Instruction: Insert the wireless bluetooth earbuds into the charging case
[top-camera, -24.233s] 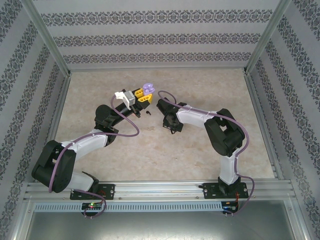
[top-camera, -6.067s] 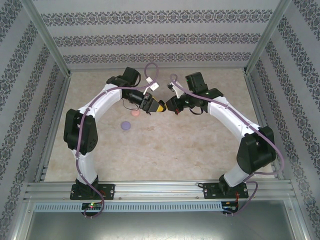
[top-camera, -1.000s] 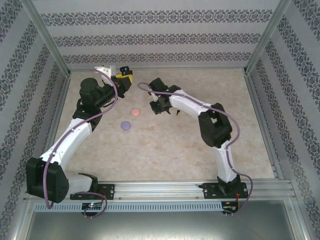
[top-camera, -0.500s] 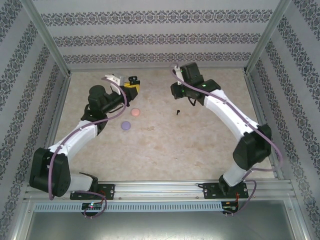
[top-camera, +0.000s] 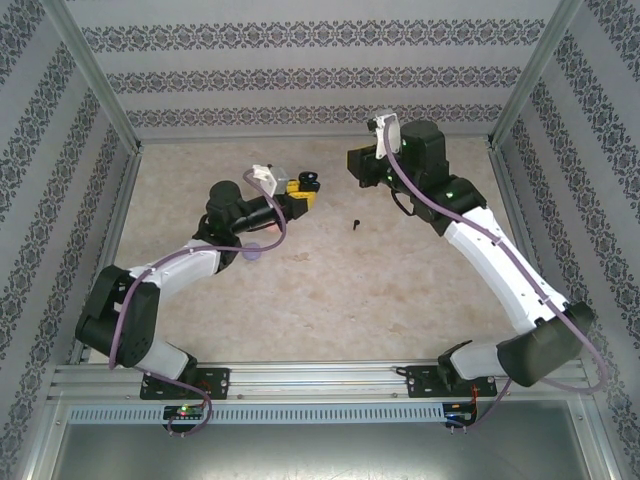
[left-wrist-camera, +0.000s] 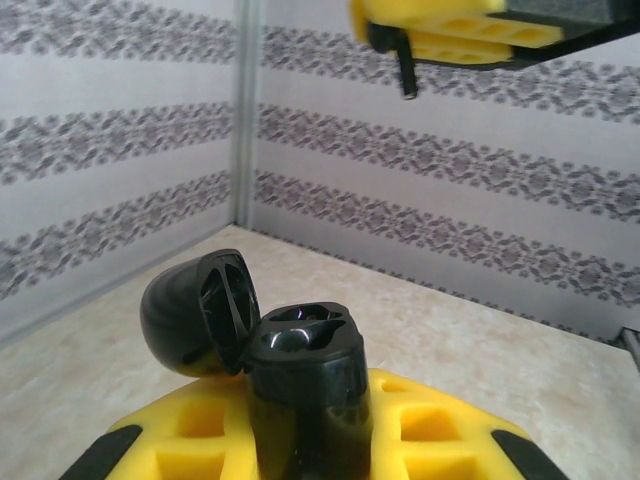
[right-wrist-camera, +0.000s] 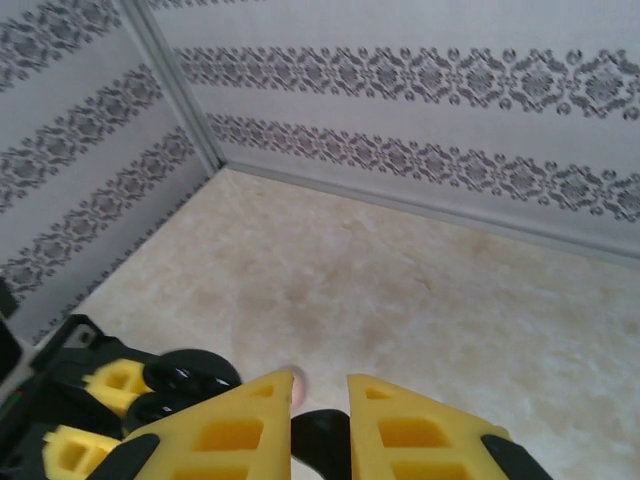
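Yellow-fingered left gripper (left-wrist-camera: 308, 405) is clamped on the black charging case (left-wrist-camera: 305, 365), bottom centre of the left wrist view. Case is upright, with its lid (left-wrist-camera: 195, 310) flipped open to the left and its base cut off by the frame edge. Glossy black shapes sit in the wells; can't tell whether a bud is seated.

Right gripper (right-wrist-camera: 320, 385) shows a narrow gap between its fingers, and I can't tell whether anything is pinched. In the left wrist view it sits at upper right, cropped by the top edge, with a thin black sliver (left-wrist-camera: 405, 72) under one finger that I can't identify. A pinkish spot (right-wrist-camera: 293, 383) peeks past its left fingertip, mostly hidden.

One black earbud (top-camera: 356, 222) lies on the table (top-camera: 330, 300), centre of the top view, apart from both grippers. Purple disc (top-camera: 252, 252) is half covered by the left arm (top-camera: 190, 262).

Versus half a second ago:
- Left gripper and case have shifted right, toward frame centre.
- Right gripper has moved slightly up-frame.
- Earbud is unmoved.
- Left arm now lies over where a pink disc showed.
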